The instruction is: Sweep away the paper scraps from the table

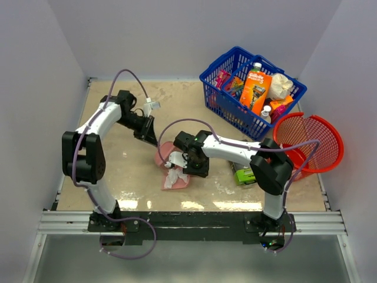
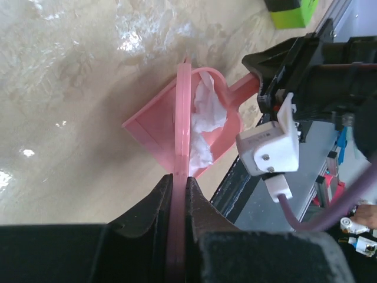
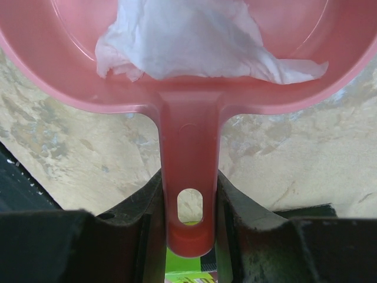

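Right wrist view showed the right gripper (image 3: 189, 197) clamped on the handle of the dustpan (image 3: 53, 73), and the left wrist view showed the left gripper (image 2: 178, 186) pinching a pink sweeper (image 2: 184, 118). The paper scraps (image 3: 182, 41) seemed light and soft, better pushed than gripped.

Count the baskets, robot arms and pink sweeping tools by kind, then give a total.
Baskets: 2 (blue basket, red basket)
Robot arms: 2 (left arm, right arm)
Pink sweeping tools: 2 (dustpan, flat scraper)
Total: 6

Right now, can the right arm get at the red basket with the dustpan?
Probably yes. The red basket stands open-topped right beside that arm's elbow, and the right hand is shut on the dustpan handle, with the paper scraps inside.
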`<state>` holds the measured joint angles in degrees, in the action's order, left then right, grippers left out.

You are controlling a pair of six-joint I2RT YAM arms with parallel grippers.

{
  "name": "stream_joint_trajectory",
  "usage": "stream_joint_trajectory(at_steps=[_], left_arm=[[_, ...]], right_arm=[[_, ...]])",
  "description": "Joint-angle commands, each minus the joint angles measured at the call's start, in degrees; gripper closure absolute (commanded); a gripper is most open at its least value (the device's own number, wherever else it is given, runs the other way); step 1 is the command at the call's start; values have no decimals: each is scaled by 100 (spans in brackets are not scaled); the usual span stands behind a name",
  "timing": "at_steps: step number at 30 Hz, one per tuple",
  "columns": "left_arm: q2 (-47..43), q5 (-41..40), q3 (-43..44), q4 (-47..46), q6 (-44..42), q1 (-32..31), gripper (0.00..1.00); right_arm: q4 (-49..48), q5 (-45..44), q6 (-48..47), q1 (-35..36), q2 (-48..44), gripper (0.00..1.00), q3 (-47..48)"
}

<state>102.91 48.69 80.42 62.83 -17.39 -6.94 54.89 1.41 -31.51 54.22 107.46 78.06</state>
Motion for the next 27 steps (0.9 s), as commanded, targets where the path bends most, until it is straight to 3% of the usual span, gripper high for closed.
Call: stream_joint_trajectory(at_steps=[1, 5, 13, 21, 25, 27], left_arm=[[-386, 624, 378, 432, -116, 604, 100], [-492, 362, 596, 739, -474, 1010, 100], [-702, -481, 1133, 784, -696, 1125, 100], [-1440, -2230, 1143, -604, -257, 1160, 100], [-1555, -3231, 687, -1219, -142, 1160, 100], [-1520, -3356, 502, -1448, -168, 1151, 100]], right_arm=[[-83, -114, 127, 28, -523, 100, -309], [-338, -36, 188, -77, -813, 100, -634], [-725, 448, 329, -254, -885, 100, -617], [-1103, 632, 444, -350, -1104, 100, -634], [-1244, 676, 505, -446, -1516, 100, -617], [-1244, 729, 523, -526, -1692, 100, -556]])
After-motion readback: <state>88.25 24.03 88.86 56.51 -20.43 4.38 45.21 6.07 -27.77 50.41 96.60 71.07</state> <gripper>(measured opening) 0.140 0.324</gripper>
